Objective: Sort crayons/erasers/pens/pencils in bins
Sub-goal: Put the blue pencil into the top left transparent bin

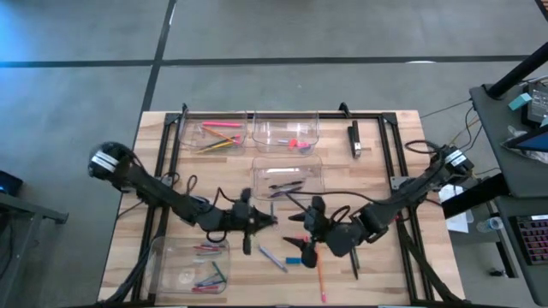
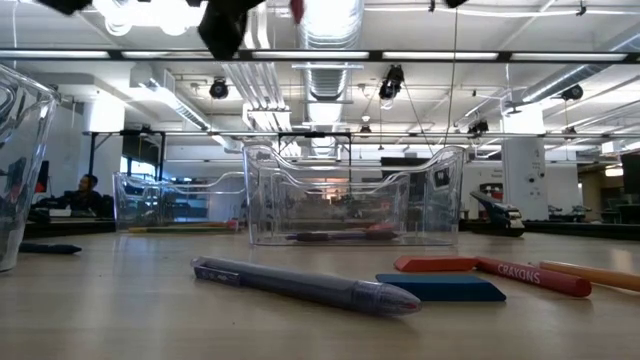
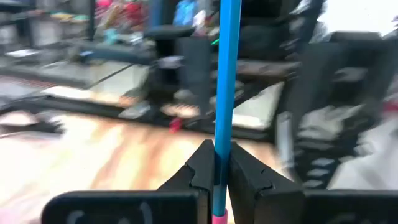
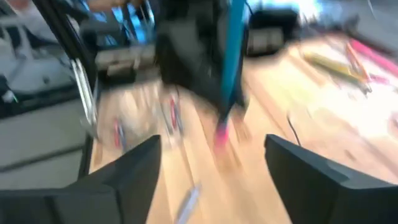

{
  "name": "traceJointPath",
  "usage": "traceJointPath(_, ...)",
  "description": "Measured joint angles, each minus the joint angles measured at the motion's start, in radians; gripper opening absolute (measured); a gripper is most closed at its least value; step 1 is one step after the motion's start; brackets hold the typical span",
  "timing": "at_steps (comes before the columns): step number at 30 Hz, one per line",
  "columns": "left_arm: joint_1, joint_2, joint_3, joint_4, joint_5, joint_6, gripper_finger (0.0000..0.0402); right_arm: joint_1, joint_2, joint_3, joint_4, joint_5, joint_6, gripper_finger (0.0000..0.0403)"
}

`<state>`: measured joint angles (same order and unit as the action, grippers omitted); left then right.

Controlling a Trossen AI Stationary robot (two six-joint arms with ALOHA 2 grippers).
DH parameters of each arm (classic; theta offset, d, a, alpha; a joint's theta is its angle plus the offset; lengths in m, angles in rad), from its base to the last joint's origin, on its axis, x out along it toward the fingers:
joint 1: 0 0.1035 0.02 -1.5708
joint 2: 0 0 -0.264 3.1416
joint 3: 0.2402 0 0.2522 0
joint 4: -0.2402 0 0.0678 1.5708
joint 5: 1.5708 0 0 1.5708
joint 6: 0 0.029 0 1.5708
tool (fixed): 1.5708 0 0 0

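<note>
- The left gripper point(image 3: 214, 171) is clamped on a long thin blue pencil with a pink eraser tip point(image 3: 225, 81), lifted above mid-table.
- Judged best: carry it toward eleven o'clock, to the clear plastic bin holding pink and yellow pencils point(image 1: 216, 134), and lay it lengthwise inside.
- The right gripper point(image 4: 211, 168), fingers spread apart, hovers near four o'clock; keep clear of it.

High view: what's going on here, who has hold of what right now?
Two arms are sorting stationery into clear bins on a wooden table. The left gripper is shut on a blue pencil with a pink end, holding it up over the middle of the table. The right gripper is open, close beside it and holding nothing. Several sticks already lie in the bins; a grey pen, a red crayon and an orange pencil lie loose on the table.
</note>
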<state>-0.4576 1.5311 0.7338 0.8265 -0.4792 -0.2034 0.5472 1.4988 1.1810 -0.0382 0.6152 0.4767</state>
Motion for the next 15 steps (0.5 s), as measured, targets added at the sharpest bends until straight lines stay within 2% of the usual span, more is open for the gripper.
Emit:
traceJointPath(4,0.015,-0.148,0.022,-0.344,-0.179,0.001,0.0008,0.042,-0.019,0.087,-0.3,0.003,0.155,0.0307)
traceJointPath(7,0.077,-0.275,0.063,-0.714,-0.282,-0.014,0.0008,0.082,-0.02,0.128,-0.454,0.013,0.23,0.0322)
traceJointPath(12,0.31,-0.416,0.154,-1.327,-0.287,-0.119,0.0008,0.136,-0.02,0.136,-0.538,0.02,0.293,0.0325)
traceJointPath(15,0.487,-0.435,0.165,-1.565,-0.283,-0.106,0.0008,0.161,-0.02,0.135,-0.569,0.021,0.332,0.0325)
